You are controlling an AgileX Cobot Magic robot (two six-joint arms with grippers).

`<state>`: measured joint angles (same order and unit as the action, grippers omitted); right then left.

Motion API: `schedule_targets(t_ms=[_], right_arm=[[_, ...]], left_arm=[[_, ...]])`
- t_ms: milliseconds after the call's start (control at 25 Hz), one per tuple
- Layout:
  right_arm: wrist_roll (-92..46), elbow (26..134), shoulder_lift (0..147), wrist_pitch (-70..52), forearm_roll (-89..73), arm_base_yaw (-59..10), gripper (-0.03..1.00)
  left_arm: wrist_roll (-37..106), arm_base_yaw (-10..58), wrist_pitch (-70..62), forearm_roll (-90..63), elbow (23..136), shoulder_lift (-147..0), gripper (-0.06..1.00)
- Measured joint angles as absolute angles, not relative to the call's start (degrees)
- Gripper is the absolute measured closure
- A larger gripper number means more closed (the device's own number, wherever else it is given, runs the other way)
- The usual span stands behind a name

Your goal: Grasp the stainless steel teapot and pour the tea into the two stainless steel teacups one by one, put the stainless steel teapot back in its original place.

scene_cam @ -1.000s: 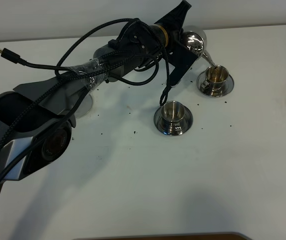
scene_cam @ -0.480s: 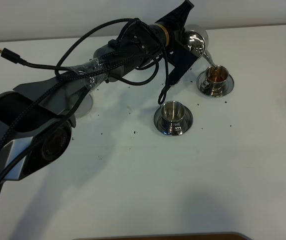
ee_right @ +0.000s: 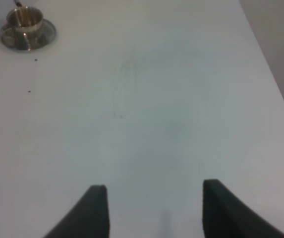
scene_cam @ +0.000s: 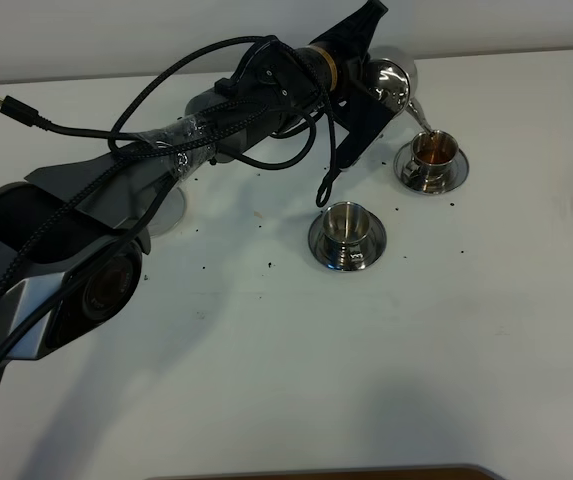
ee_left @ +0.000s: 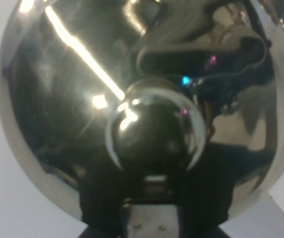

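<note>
Coaster (scene_cam: 169,212) sits on the tabletop (scene_cam: 266,350) well behind the left hand (scene_cam: 366,90), partly under its arm. Left hand is clamped on the stainless steel teapot (scene_cam: 394,80), which is tilted, with the spout (scene_cam: 421,113) over the far teacup (scene_cam: 433,150) just past the hand. Tea (scene_cam: 432,147) is in that cup. Near teacup (scene_cam: 346,222) is beside the hand, no tea visible. Right hand (ee_right: 154,213) is open over the tabletop, far teacup well ahead of it.

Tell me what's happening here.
The left gripper holds the teapot tipped, its spout over the far cup, which has reddish-brown tea in it. The near cup looks empty. The coaster on the left has no pot on it. The right gripper hangs open over the table, holding nothing.
</note>
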<state>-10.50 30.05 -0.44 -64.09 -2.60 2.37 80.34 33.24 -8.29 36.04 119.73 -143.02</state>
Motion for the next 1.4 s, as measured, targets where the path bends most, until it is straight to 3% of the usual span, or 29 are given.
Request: schedule_targets(t_ms=[1400], right_arm=[[-10.5,30.0,-0.4,-64.1,-2.6,2.4,0.54]], left_arm=[[83.4,32.6,-5.6,37.7,119.7,-143.0,0.69]])
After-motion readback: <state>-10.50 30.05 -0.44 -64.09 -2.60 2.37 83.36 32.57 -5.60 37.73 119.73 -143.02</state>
